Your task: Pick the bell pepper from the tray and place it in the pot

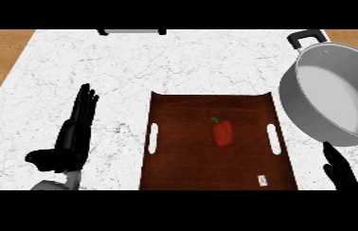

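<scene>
A red bell pepper (222, 132) with a green stem lies near the middle of the brown tray (182, 173). A large grey pot (308, 109) with a black handle stands at the right, just beyond the tray's right edge. My left hand (70, 135) stays open to the left of the tray, fingers straight and pointing away. Only the fingers of my right hand (338, 167) show at the lower right corner, straight, right of the tray and in front of the pot. Neither hand touches the pepper.
The white marble counter (140, 64) stretches behind the tray. A grey object with black feet (131, 31) sits at the far edge. A small label (263, 180) lies on the tray's near right corner. Wooden floor shows past the counter's left and right edges.
</scene>
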